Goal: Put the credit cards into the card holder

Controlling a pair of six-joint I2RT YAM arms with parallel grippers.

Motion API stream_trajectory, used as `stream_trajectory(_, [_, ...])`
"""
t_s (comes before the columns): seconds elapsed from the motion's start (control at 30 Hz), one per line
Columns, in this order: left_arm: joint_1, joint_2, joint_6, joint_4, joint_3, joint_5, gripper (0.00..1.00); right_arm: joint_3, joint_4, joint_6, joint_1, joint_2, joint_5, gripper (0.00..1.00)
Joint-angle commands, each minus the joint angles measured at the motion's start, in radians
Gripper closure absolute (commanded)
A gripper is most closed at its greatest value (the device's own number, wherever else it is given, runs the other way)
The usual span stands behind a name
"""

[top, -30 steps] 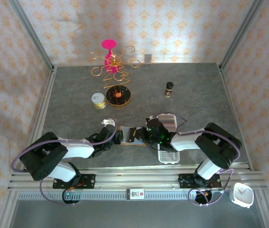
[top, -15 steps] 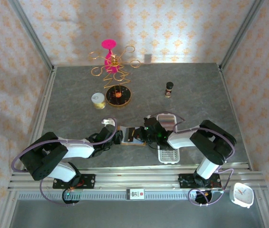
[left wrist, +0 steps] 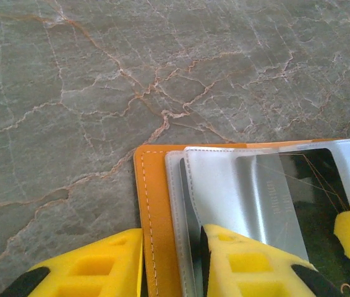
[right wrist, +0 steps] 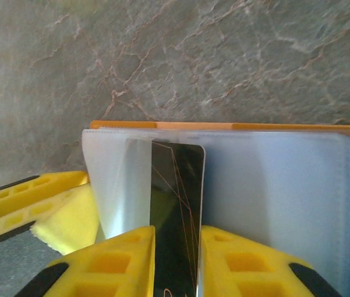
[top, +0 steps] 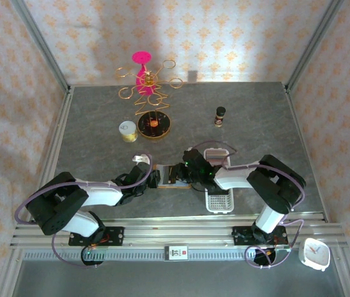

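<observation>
The orange card holder [top: 164,176] lies open on the grey table between the two arms. My left gripper [top: 157,179] is part open over its left edge: the orange cover [left wrist: 153,210] and the clear sleeves sit between the yellow fingers [left wrist: 88,269]. A dark credit card [right wrist: 178,204] with thin orange lines lies partly under a clear sleeve [right wrist: 274,185]. It is the glossy dark card [left wrist: 298,192] in the left wrist view. My right gripper [right wrist: 176,260] stands open over it, the card showing in the gap between the fingers. The right gripper [top: 188,172] is at the holder's right side.
A long white slotted tray [top: 219,199] lies under the right arm. Farther back stand a small dark bottle [top: 221,116], a round dark dish [top: 154,125], a small yellowish jar [top: 127,131] and a gold wire stand with a pink top [top: 144,79]. A white clock [top: 315,252] sits off the table.
The right arm has slid left, further over the card holder. Its jaws, shut a second ago, now stand apart over the dark card. The left arm has not moved.
</observation>
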Motion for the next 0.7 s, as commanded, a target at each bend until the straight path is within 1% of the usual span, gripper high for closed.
stream_trajectory(0.0, [-0.005, 0.018, 0.010, -0.030, 0.016, 0.016, 0.72, 0.020, -0.093, -0.046, 0.004, -0.029, 0.093, 0.77])
stream_trajectory(0.2, [-0.005, 0.019, 0.007, -0.005, 0.009, 0.049, 0.72, 0.041, -0.089, -0.051, 0.011, 0.010, 0.067, 0.94])
stream_trajectory(0.33, [-0.005, 0.016, 0.003, 0.018, 0.001, 0.075, 0.72, 0.059, -0.091, -0.058, 0.020, 0.026, 0.066, 1.00])
stream_trajectory(0.67, [-0.005, 0.000, -0.002, 0.019, -0.005, 0.062, 0.73, 0.087, -0.090, -0.060, 0.040, 0.041, 0.061, 1.00])
